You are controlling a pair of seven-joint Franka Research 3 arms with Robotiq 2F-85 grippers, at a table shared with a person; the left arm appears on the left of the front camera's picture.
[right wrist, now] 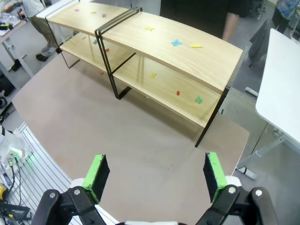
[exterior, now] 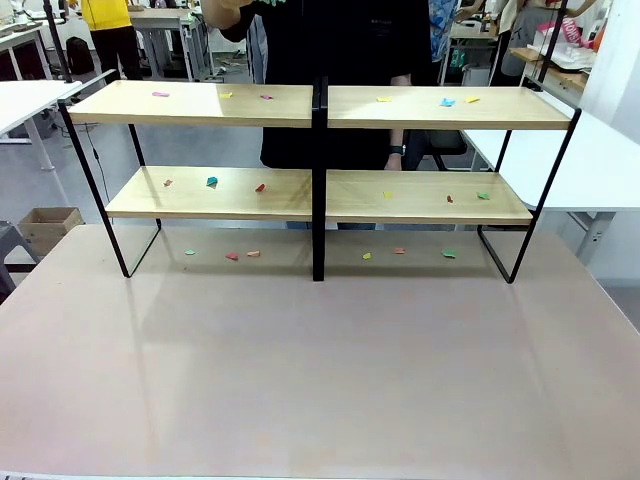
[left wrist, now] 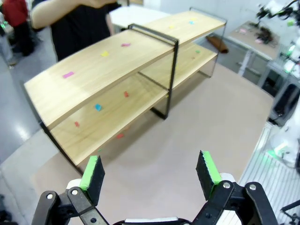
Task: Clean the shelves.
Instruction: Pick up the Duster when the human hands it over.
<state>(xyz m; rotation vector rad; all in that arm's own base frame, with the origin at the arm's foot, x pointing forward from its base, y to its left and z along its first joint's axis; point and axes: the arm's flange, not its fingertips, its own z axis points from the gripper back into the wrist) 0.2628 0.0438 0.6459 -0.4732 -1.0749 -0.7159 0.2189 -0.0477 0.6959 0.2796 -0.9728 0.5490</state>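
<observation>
The shelves (exterior: 200, 104) stand across the far half of the table, two tiers of light wood boards on a thin black frame with a central post (exterior: 318, 180). Small coloured paper scraps lie on the top boards (exterior: 447, 102), the lower boards (exterior: 212, 182) and the table under the rack (exterior: 232, 256). In the left wrist view my left gripper (left wrist: 150, 171) hangs open above the table, well short of the shelves (left wrist: 93, 65). My right gripper (right wrist: 152, 172) is open too, high over the table, facing the shelves (right wrist: 187, 51) from the other end.
A person in a dark top (exterior: 330, 40) stands right behind the rack, one hand hanging near the lower board (exterior: 396, 158). White tables (exterior: 610, 160) flank both sides. A cardboard box (exterior: 45, 225) sits on the floor at left. The near tabletop (exterior: 320, 380) is bare.
</observation>
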